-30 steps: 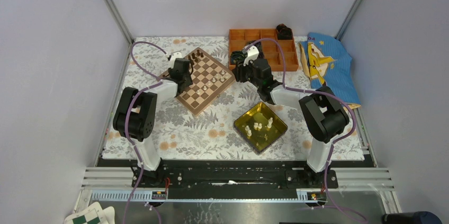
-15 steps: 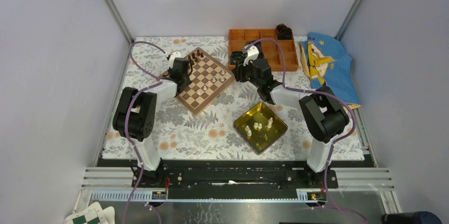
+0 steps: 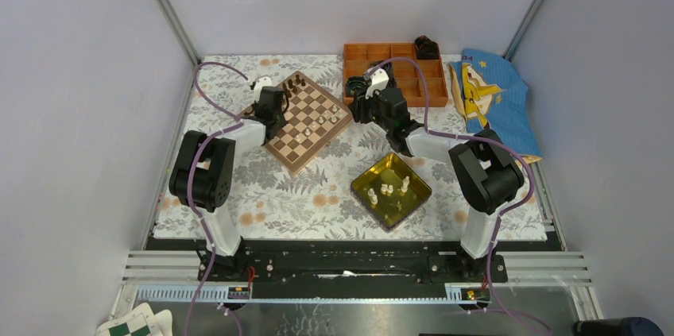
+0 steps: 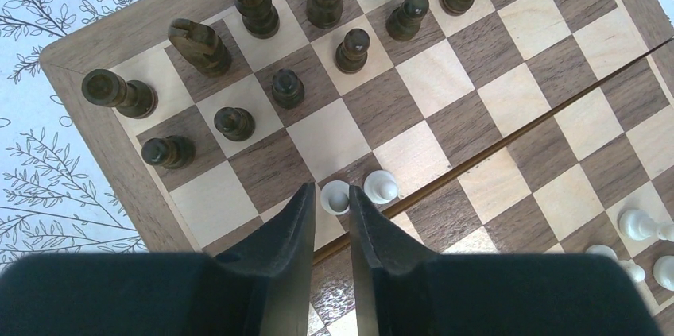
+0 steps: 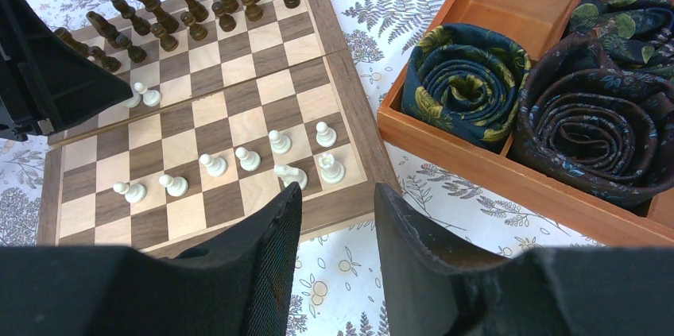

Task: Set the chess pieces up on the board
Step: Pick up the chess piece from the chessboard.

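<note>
filling orange box [image 5: 493, 175]: rolled ties [image 5: 465, 74]; yellow tray [image 3: 378, 174] holds chess pieces [image 3: 389, 190]

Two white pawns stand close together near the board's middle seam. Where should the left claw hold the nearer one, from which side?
Pinch the nearer pawn at its round head, at a slant from above. It stands upright, and the other pawn is close beside it, so one finger of the left claw must slip into that gap.

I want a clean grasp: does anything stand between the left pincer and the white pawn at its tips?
Nothing visible does. The white pawn sits right at the tips of the left pincer. A second white pawn stands just outside one finger, close enough to be nudged.
</note>
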Tool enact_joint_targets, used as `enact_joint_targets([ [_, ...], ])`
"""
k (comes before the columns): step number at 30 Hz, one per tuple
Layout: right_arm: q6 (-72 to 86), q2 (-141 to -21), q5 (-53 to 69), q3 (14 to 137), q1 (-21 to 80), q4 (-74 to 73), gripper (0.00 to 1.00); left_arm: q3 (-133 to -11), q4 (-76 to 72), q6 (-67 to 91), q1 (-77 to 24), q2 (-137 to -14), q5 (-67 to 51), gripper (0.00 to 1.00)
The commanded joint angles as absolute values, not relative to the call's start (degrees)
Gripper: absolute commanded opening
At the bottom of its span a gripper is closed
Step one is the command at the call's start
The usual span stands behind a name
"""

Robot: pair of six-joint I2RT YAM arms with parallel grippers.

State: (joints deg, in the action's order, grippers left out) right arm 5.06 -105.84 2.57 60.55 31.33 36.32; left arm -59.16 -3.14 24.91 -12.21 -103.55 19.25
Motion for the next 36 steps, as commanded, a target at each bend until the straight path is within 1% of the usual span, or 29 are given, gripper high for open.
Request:
enact_joint_targets([
  [1, 5.27, -105.44, 2.64, 62.31, 30.81, 37.89, 0.46, -60.47, -6.69, 25.16, -11.69, -103.50, 19.93, 0.27],
  [16, 5.13, -105.29, 2.54, 62.27, 30.77, 37.83, 0.46, -59.49, -7.12, 25.71, -11.68, -102.32, 20.89, 0.11],
  [31, 5.42, -104.46, 2.55, 62.49, 30.79, 37.33, 0.46, -56.95, -3.43, 30.21, -12.88, -97.55, 24.33, 0.00],
  [36, 5.51, -104.08, 2.50, 62.67, 30.80, 37.07, 0.46, -55.26, -1.34, 31.91, -15.98, -95.75, 26.61, 0.00],
])
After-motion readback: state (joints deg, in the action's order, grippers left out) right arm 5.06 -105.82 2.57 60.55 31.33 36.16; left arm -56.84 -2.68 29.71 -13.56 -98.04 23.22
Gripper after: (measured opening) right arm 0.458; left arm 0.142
